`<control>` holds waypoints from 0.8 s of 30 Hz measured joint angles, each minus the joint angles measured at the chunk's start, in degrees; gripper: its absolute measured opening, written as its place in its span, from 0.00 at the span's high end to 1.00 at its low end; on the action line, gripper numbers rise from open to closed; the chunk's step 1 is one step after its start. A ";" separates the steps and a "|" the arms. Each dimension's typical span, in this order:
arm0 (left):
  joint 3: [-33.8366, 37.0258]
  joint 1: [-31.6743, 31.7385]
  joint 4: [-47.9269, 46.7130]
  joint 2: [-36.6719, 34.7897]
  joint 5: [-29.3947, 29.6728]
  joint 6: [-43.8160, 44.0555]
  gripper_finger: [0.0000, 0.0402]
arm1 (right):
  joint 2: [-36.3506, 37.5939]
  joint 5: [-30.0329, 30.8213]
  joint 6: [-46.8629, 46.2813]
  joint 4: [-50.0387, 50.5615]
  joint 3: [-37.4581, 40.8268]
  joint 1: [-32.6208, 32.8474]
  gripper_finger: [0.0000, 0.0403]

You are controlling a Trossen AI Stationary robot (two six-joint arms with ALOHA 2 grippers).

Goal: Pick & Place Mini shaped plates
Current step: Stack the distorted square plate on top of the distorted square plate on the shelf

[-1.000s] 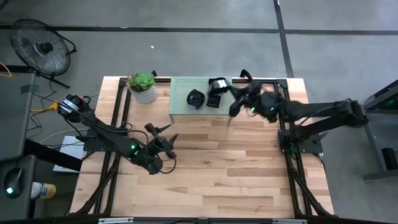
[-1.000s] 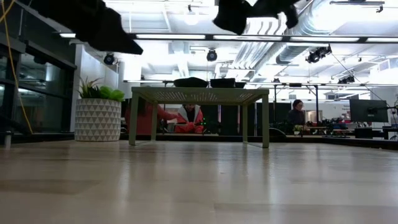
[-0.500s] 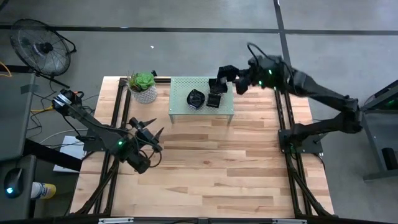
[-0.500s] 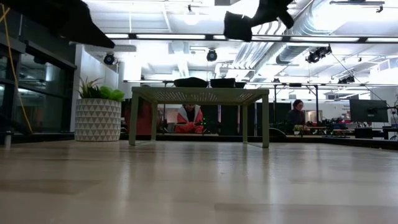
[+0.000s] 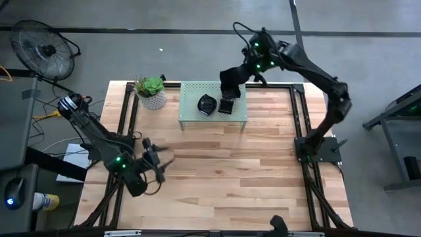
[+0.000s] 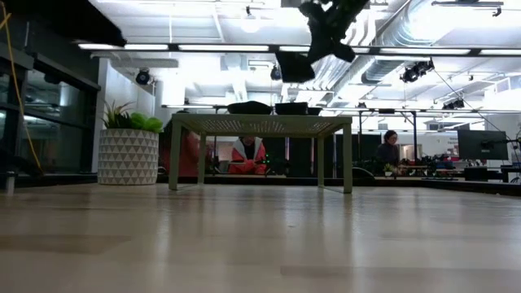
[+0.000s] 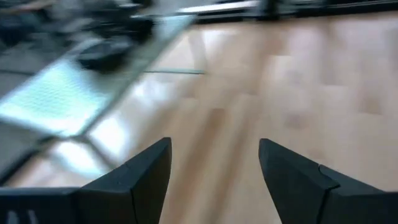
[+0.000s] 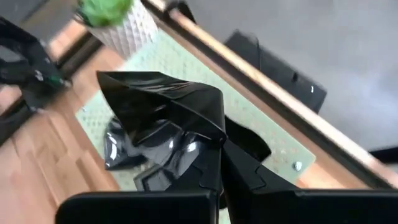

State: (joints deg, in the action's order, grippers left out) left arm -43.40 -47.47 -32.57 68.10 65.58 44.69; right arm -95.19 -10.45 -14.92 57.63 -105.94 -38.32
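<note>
An open-plan lab: exposed ceiling ducts (image 6: 407, 32), strip lights (image 6: 236, 47), monitors (image 6: 480, 145), a person (image 6: 389, 148) at desks.

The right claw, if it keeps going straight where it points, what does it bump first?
Probably the black plates piled on the green stand. The right claw, shut on a black plate, points down at them, though depth is hard to judge.

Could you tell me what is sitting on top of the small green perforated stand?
Glossy black mini plates lie on the stand. The right end effector, shut on another plate, hangs above and covers part of the pile, so a count is not possible.
</note>
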 joint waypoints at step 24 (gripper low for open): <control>20.26 26.16 62.98 -9.46 -48.91 -43.32 0.41 | -4.45 -6.92 2.39 8.42 -3.86 -3.33 1.00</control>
State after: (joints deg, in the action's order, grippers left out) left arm -23.14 -21.31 30.41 58.63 16.68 1.37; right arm -99.63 -17.38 -12.53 66.05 -109.80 -41.66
